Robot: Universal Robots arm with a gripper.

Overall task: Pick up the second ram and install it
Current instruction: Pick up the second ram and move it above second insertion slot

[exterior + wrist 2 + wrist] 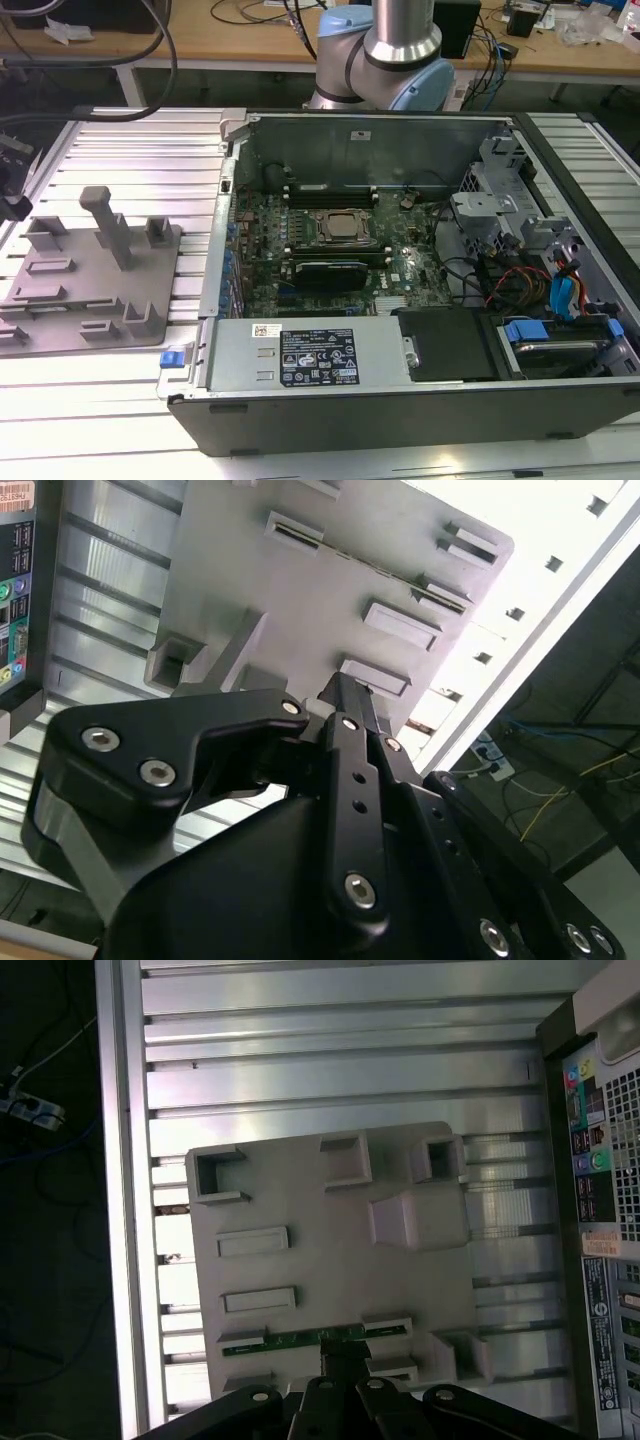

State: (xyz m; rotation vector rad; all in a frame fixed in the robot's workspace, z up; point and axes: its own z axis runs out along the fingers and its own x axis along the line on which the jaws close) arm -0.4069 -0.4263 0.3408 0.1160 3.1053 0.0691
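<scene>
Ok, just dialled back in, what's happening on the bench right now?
The arm's gripper is well above the grey tray, with a ram, a green stick, seated in the tray's holders near one edge. The ram is not yet lifted out. The open computer case sits beside the tray, toward the exterior view's right.

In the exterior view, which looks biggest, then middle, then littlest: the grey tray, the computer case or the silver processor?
Largest: computer case
Middle: grey tray
Smallest: silver processor
</scene>
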